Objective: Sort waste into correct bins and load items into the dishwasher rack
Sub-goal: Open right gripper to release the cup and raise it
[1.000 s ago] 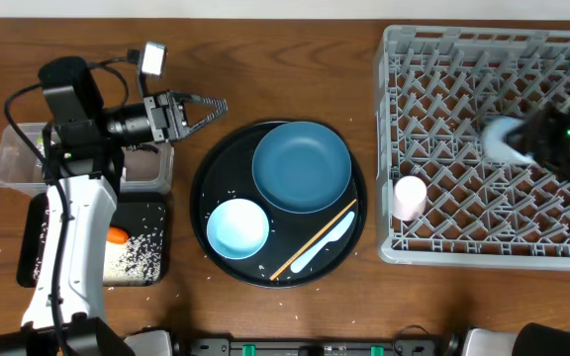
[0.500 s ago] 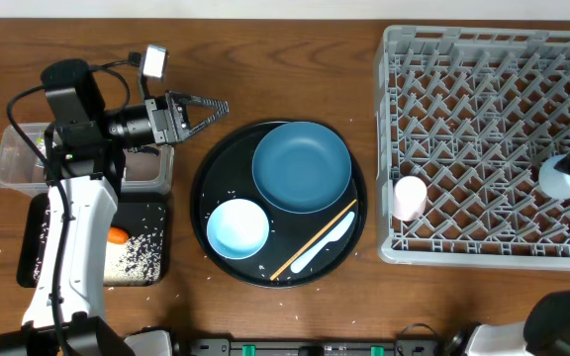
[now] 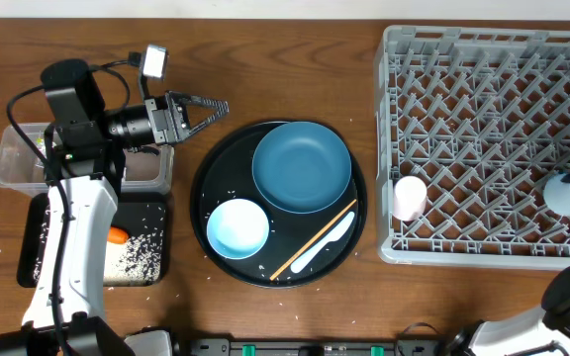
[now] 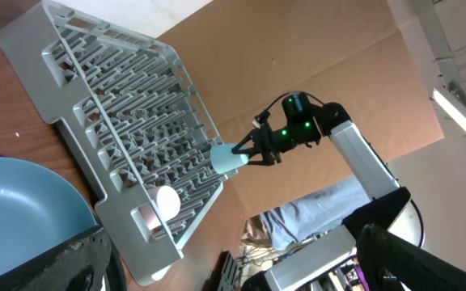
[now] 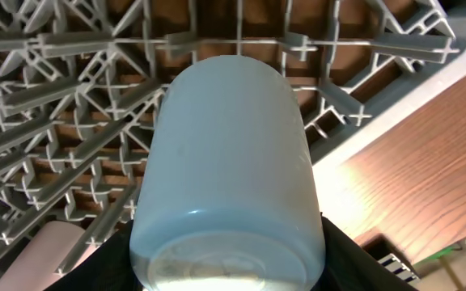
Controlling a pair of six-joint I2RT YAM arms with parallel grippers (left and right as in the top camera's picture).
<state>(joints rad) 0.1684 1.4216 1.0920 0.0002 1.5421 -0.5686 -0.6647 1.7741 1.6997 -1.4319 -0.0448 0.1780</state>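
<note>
"Two arms were at the table. Did one have something?"

"Yes. The right gripper had the light blue cup. Its jaws were squeezed on the cup, one on each side. The cup sat right between them and poked out past the tips."

"Where was the cup?"

"Seen from above, it was over the dishwasher rack, at about 4 o'clock from the rack's middle, near the rim. One round end faced the wrist camera. I could not tell if the cup touched the grid."

"And the other arm?"

"The left gripper was at about 10 o'clock from the big round black tray. Its jaws were spread wide, with nothing between them. It was well apart from the rack."

"What else was in the rack?"

"A pale pink cup, at about 8 o'clock from the rack's middle, by the rim."

"What lay on the round tray?"

"The dark-blue plate was at 1 o'clock on it. The bowl was at 7 o'clock. The white knife and the chopstick lay side by side at 5 o'clock."

"And the bins?"

"The clear tub and the flat black tray were at 9 o'clock from the round tray. The flat tray held the carrot and the white grains."
</note>
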